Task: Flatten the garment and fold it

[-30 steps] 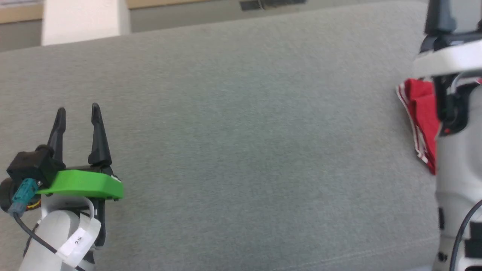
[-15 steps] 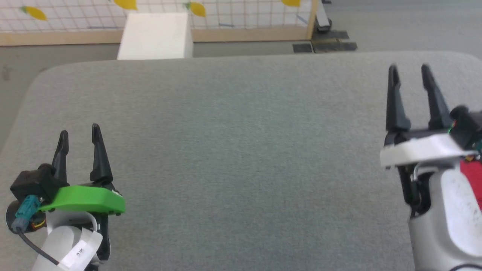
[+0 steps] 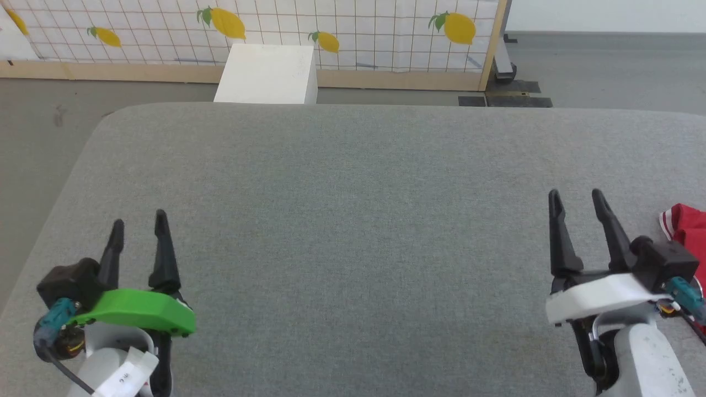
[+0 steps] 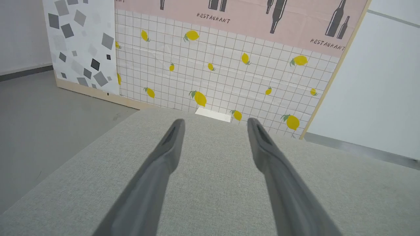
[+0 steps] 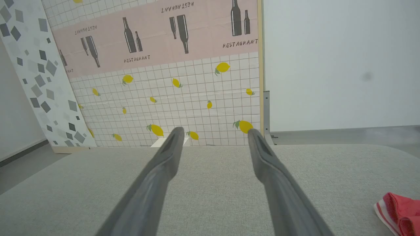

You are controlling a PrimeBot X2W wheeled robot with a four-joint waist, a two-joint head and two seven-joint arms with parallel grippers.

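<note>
A corner of the red garment (image 3: pixel 686 226) with red-and-white striped trim lies on the grey padded table at the right edge of the head view; most of it is cut off. The right wrist view catches the garment (image 5: pixel 398 211) at its lower right corner. My right gripper (image 3: pixel 576 196) hovers open just left of it, touching nothing. Far to the left, my left gripper (image 3: pixel 138 219) also stands open over bare cloth. In the wrist views the left gripper (image 4: pixel 215 122) and the right gripper (image 5: pixel 214 131) each hold nothing between their fingers.
The grey padded table (image 3: pixel 353 209) spreads wide between the arms, its rounded far edge ahead. Beyond it stand a white box (image 3: pixel 267 74) on the floor and a lemon-patterned tiled screen (image 3: pixel 331 27) with a wooden frame.
The head camera has swung up and left, so the far edge, box and screen come into sight and the garment slides to the right edge. Both grippers stay open.
</note>
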